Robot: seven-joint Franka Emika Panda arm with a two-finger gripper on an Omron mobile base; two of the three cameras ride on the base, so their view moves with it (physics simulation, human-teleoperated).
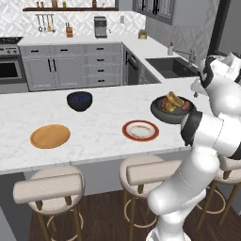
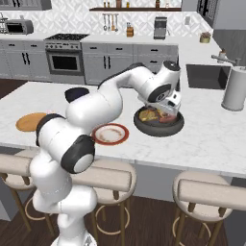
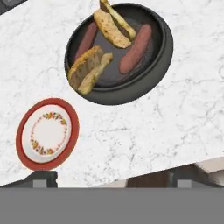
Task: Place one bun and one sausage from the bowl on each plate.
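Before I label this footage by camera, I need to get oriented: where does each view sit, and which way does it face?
Left base view: behind the arm on its left, looking forward and down across the island at the bowl, red-rimmed plate and orange plate; the white arm rises at lower right.
Right base view: behind on the right, facing the same island; the arm arches from lower left over the bowl.
Hand view: above the counter, looking down at bowl and red-rimmed plate; open fingers at the bottom.
Shared: bowl and red-rimmed plate.
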